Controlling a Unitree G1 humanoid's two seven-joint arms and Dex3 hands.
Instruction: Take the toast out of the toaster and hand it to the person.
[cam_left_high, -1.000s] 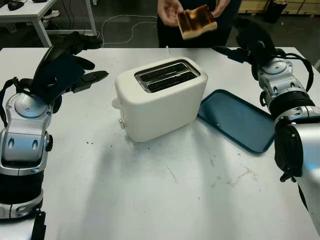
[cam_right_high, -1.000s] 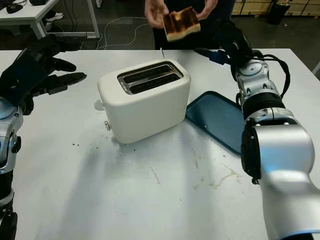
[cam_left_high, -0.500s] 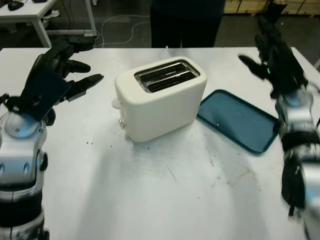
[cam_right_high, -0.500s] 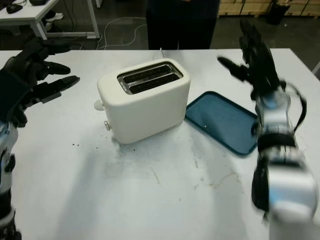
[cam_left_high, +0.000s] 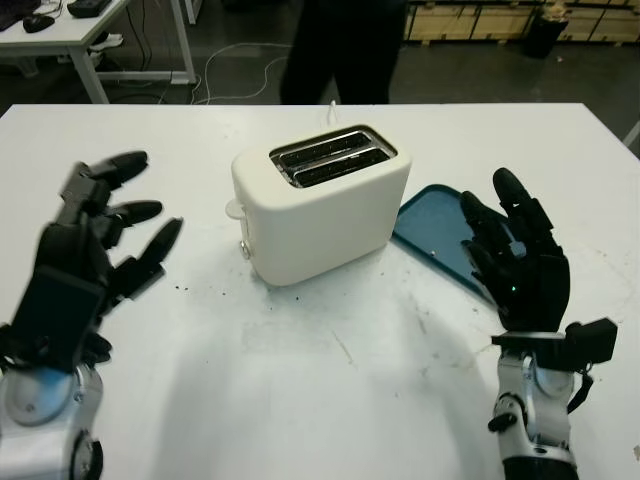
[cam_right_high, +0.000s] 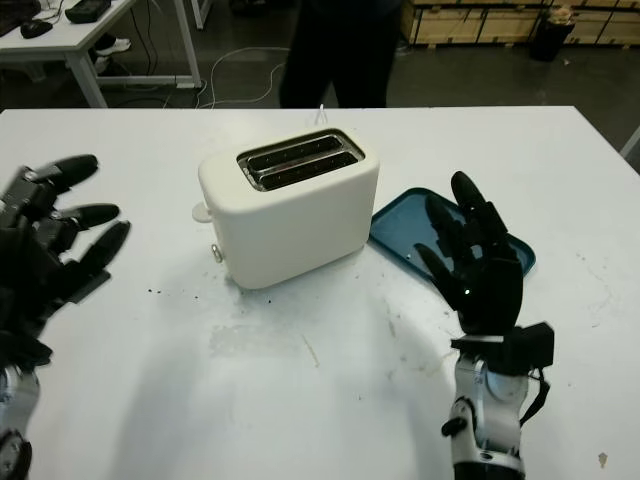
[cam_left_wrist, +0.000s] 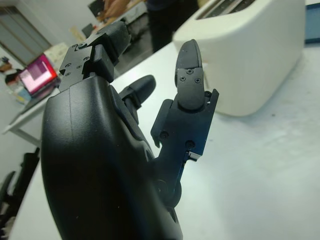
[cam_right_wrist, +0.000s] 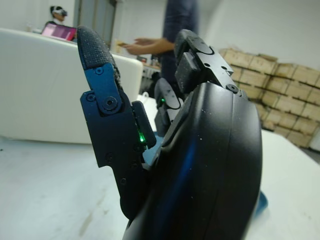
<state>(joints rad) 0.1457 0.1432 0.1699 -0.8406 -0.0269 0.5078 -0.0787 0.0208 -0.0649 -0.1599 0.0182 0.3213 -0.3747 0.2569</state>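
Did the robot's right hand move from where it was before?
Yes. The right hand pulled back toward the robot, from beyond the blue tray to its near side.

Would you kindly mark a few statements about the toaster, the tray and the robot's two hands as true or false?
1. The toaster stands upright on the white table. True.
2. A slice of toast sticks up out of the toaster's slots. False: both slots look empty from above.
3. The blue tray lies beside the toaster, on the side of the right hand. True.
4. The left hand grips the toaster. False: it is open, well clear of the toaster.
5. The right hand holds the toast. False: it is open and holds nothing, in front of the tray.
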